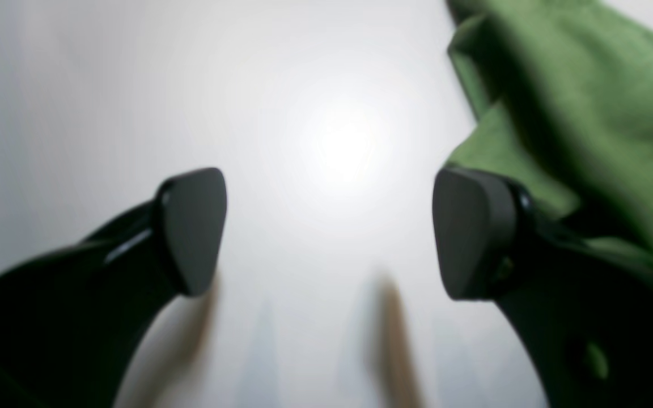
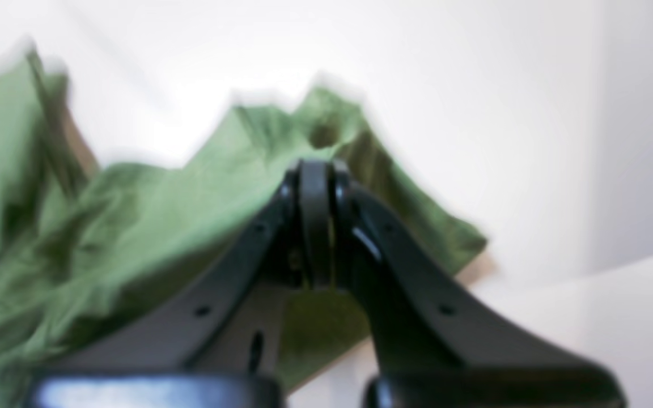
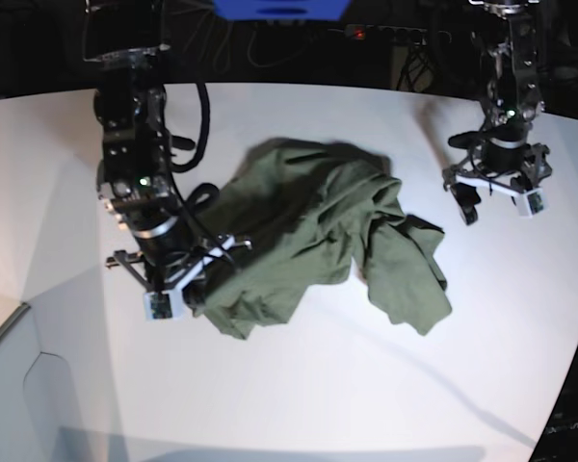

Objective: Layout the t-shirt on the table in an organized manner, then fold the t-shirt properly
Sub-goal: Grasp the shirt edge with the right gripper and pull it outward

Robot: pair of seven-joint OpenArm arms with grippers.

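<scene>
The olive-green t-shirt (image 3: 318,221) lies crumpled in a heap on the white table (image 3: 366,385). At the heap's near left edge, my right gripper (image 3: 207,274) is shut on a fold of the cloth. In the right wrist view its closed fingertips (image 2: 315,170) pinch the t-shirt (image 2: 105,226), which bunches up around them. My left gripper (image 3: 496,202) hangs open above bare table to the right of the shirt. In the left wrist view the left gripper (image 1: 329,232) holds nothing, and the t-shirt (image 1: 576,102) lies just beyond its right pad (image 1: 471,232).
A blue object (image 3: 279,8) and dark cables sit behind the table's far edge. The table's curved edge (image 3: 10,327) runs along the near left. White tabletop (image 1: 304,85) spreads under the left gripper.
</scene>
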